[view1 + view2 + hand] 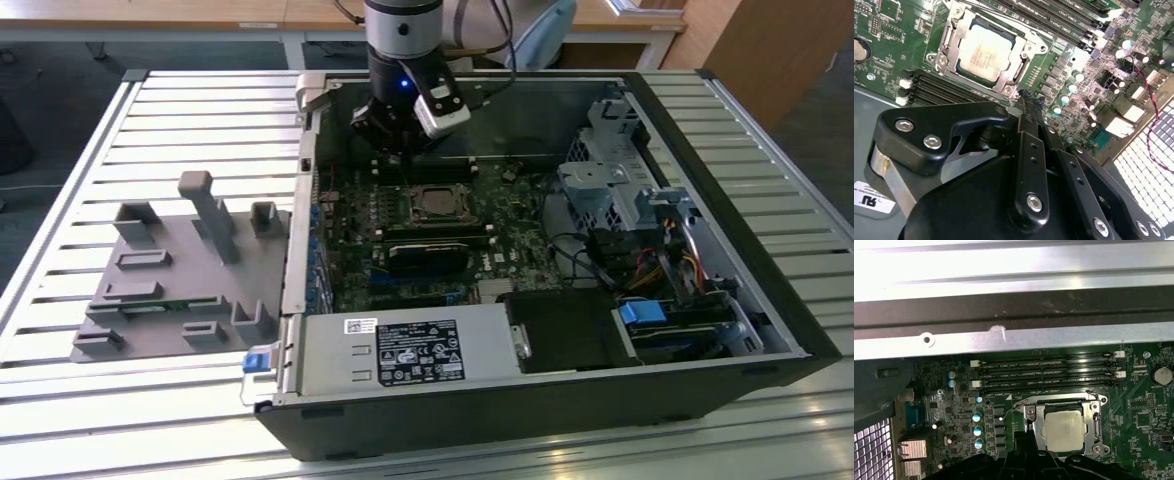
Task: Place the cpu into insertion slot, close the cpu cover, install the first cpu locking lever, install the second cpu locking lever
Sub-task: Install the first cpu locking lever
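Silvery cpu [985, 51] lies framed by the lowered cover [948, 42]; the gripper [1024, 98] hangs just beside the cover's corner, its fingers [1026, 142] drawn narrow, tips together.

cpu [985, 52] in insertion slot [974, 78] | cpu cover [949, 47] around cpu | memory slots [936, 89] beside cover

Arm [400, 30] upright, pointing straight down. Small blue light on wrist [404, 82]. Black gripper [395, 150] hangs low under it. Fingers [1029, 140] pressed together, tips touching, nothing held between them, seen in second wrist view.
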You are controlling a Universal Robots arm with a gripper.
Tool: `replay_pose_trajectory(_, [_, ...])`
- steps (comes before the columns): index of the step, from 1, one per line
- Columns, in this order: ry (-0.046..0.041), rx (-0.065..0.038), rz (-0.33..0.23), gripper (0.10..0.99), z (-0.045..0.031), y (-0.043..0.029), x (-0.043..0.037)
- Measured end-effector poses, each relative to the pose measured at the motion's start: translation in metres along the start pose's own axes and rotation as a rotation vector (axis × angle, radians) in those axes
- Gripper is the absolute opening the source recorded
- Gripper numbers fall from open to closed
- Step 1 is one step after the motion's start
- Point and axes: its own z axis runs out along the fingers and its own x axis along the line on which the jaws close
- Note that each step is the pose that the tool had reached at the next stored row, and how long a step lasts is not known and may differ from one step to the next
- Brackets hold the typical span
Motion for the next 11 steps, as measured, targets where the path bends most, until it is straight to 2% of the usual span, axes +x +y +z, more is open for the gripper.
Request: replay_pose_trajectory(11, [-0.0001,0.000,0.000,0.106,-0.0011,-0.0001,0.0011])
